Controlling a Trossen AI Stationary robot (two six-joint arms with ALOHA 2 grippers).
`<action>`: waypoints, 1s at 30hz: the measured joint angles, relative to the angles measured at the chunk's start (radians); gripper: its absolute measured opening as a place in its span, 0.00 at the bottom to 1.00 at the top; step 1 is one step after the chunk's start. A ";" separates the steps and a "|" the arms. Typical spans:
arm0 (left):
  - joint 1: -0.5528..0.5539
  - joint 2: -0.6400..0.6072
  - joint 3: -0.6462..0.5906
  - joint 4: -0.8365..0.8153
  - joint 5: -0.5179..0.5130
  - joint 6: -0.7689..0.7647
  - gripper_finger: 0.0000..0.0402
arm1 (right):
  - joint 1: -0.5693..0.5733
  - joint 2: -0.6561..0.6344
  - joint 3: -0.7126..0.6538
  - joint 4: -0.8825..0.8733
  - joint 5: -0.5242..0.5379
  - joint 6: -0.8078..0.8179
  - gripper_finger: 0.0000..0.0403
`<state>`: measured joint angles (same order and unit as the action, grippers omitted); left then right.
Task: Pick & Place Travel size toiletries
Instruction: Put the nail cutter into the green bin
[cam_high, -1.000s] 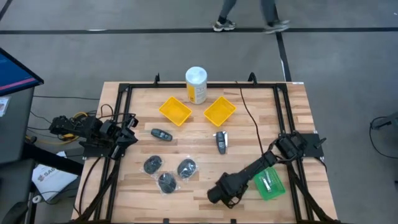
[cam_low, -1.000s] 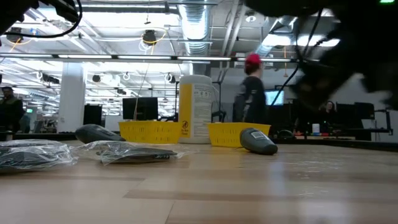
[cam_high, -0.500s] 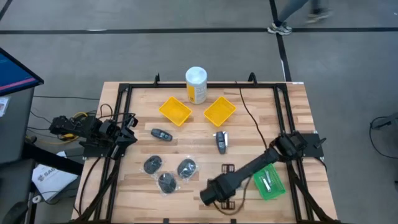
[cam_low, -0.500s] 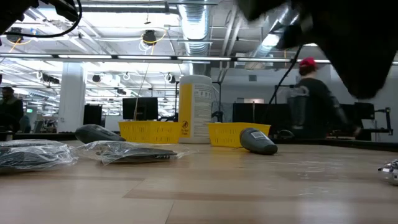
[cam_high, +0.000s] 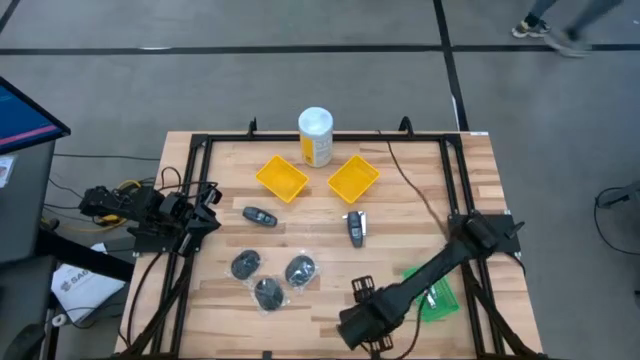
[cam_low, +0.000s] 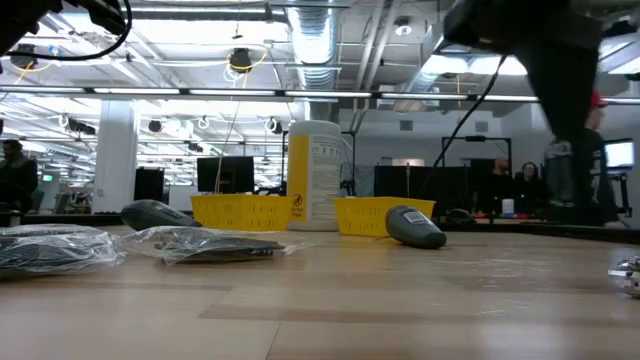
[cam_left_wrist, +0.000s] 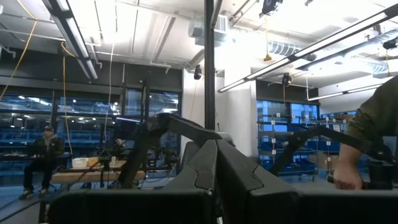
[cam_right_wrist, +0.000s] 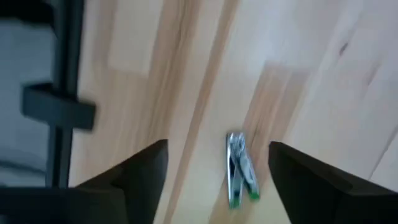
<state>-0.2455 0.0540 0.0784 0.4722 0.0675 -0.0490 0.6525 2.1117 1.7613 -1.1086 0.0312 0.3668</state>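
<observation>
My right gripper (cam_high: 354, 326) hangs over the table near its front edge, open and pointing down. Between its fingers in the right wrist view (cam_right_wrist: 217, 149), but apart from them, a small silver clipper with a green tip (cam_right_wrist: 240, 172) lies flat on the wood; it also shows in the low view (cam_low: 628, 275). Three wrapped dark discs (cam_high: 245, 264) (cam_high: 300, 270) (cam_high: 268, 293) and two black oblong pieces (cam_high: 260, 215) (cam_high: 356, 228) lie on the table. My left gripper (cam_high: 205, 215) waits shut at the left edge, its fingers meeting (cam_left_wrist: 214, 163).
A green tray (cam_high: 438, 300) lies by the right arm, partly under it. Two yellow trays (cam_high: 281, 177) (cam_high: 353, 178) and a white-capped yellow canister (cam_high: 315, 136) stand at the far middle. The black front rail (cam_right_wrist: 59, 106) runs close beside the right gripper. A person walks beyond the table.
My right arm has swung first toward the table's left, then back and toward the near edge. The small silver piece now lies on the table at the low view's right edge, where none showed a second ago.
</observation>
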 joint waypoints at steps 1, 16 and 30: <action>0.000 0.000 0.000 0.000 0.000 0.000 0.01 | 0.001 -0.036 -0.047 0.046 0.006 0.005 0.68; 0.000 0.000 0.000 0.000 0.000 0.015 0.01 | -0.018 -0.127 -0.413 0.301 -0.059 -0.056 0.68; 0.000 0.000 0.000 0.001 -0.019 0.018 0.01 | -0.045 -0.103 -0.475 0.376 -0.067 -0.078 0.46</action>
<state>-0.2455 0.0544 0.0784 0.4728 0.0489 -0.0307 0.6075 2.0085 1.2859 -0.7328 -0.0354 0.2886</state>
